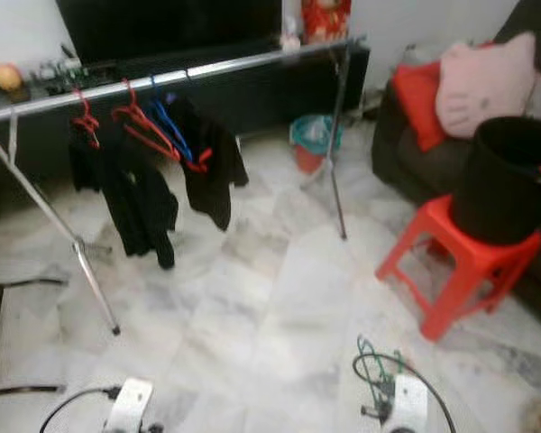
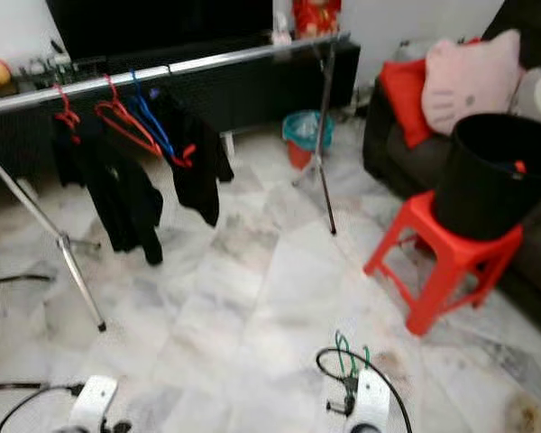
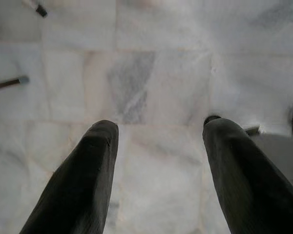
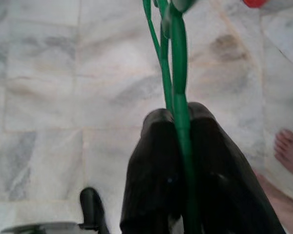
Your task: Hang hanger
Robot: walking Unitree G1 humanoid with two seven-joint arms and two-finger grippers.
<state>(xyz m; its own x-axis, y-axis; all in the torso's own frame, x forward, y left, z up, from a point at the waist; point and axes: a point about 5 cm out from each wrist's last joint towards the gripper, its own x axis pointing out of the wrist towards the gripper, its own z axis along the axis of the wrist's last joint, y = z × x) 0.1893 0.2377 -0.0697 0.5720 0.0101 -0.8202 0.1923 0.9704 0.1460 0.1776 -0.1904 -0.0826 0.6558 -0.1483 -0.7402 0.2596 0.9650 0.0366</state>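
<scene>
Over marble floor (image 4: pixel 49 83): right gripper (image 4: pixel 178 119) fingers pinching green hanger (image 4: pixel 178 73) (left gripper (image 3: pixel 158 129) fingers spread).

- The green hanger (image 4: pixel 179 92) is thin plastic, gripped between the closed jaws of the right gripper (image 4: pixel 179 119); it runs out past the fingertips above the marble floor (image 4: pixel 63 97).
- In the head views, its green loops (image 1: pixel 368 354) show low, just above the right wrist.
- The clothes rail (image 1: pixel 207 70) is a long silver bar on angled legs, well apart from the hanger; red hangers (image 1: pixel 140 126), a blue hanger (image 1: pixel 171 131) and black garments (image 1: pixel 144 198) hang on it.
</scene>
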